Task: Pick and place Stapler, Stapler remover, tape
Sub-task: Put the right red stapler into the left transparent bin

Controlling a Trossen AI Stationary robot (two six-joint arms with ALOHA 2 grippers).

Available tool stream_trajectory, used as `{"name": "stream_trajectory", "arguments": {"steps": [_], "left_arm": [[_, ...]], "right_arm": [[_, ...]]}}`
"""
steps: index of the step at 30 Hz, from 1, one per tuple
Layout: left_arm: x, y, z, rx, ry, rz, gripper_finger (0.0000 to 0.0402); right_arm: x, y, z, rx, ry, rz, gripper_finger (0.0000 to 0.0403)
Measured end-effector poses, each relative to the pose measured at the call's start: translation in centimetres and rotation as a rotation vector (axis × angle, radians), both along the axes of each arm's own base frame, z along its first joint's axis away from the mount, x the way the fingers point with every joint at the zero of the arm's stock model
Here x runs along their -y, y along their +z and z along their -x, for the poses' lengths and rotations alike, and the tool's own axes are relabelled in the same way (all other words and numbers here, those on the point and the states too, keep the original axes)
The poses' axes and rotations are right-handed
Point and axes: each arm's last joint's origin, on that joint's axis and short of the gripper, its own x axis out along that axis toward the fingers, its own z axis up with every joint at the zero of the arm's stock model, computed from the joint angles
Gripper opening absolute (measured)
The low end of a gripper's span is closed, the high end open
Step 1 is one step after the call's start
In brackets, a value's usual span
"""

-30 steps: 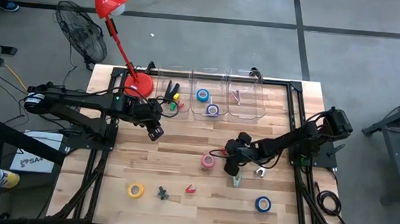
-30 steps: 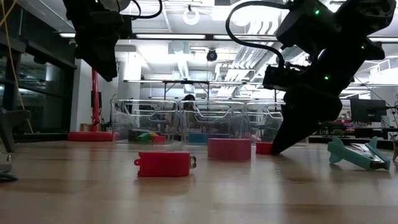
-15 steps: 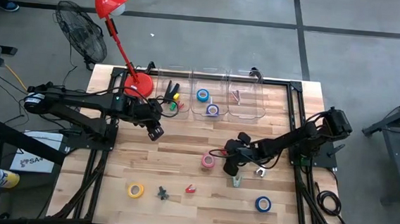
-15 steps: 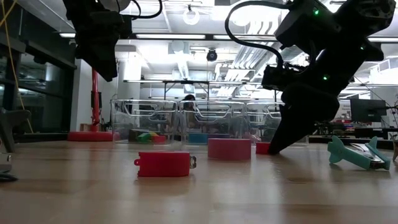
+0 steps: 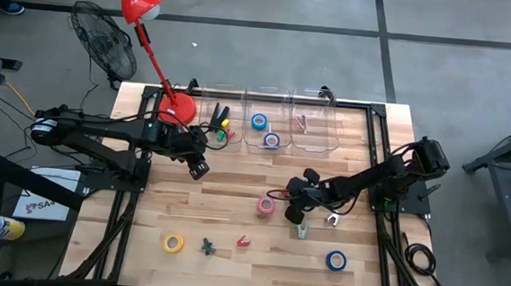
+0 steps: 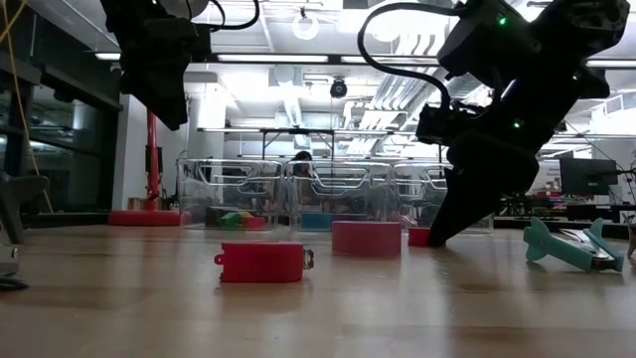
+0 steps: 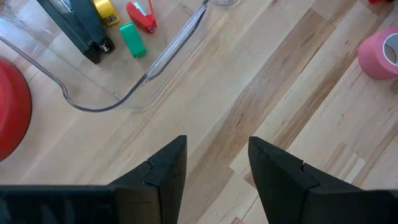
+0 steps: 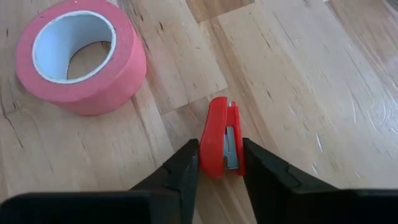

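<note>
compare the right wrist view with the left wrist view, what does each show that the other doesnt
Only the right wrist view shows the right gripper closed on a small red stapler lying on the table.

Only the left wrist view shows the left gripper open and empty, a clear bin holding a black stapler and small green, red and yellow items, and the lamp's red base.

Both show the pink tape roll and the wooden table.

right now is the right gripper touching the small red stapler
Touching. The right wrist view shows the right gripper with both fingers pressed against the sides of the small red stapler, no gap visible. The pink tape lies apart.
</note>
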Motion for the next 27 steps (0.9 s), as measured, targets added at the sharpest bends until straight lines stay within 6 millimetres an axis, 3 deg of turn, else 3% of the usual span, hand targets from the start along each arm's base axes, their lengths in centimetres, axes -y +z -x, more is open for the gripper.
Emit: {"name": "stream_trajectory", "arguments": {"steps": [6,14,20,27], "left_arm": [[0.0,0.0,0.0,0.000,0.000,0.001,0.0168],[0.0,0.0,0.0,0.000,-0.006,0.008,0.0168],[0.1,0.2,-0.5,0.047,-0.061,0.024,0.0168],[0.3,1.3,-2.0,0.222,-0.178,0.009,0.0168]], "right_arm": [[-0.1,0.0,0.0,-0.006,0.013,-0.022,0.0048],[-0.1,1.4,-0.1,0.014,0.072,-0.129,0.0048],[0.3,4.5,-0.8,-0.004,0.194,-0.269,0.0048],[0.7,9.5,-3.2,0.029,0.308,-0.197,0.0048]]}}
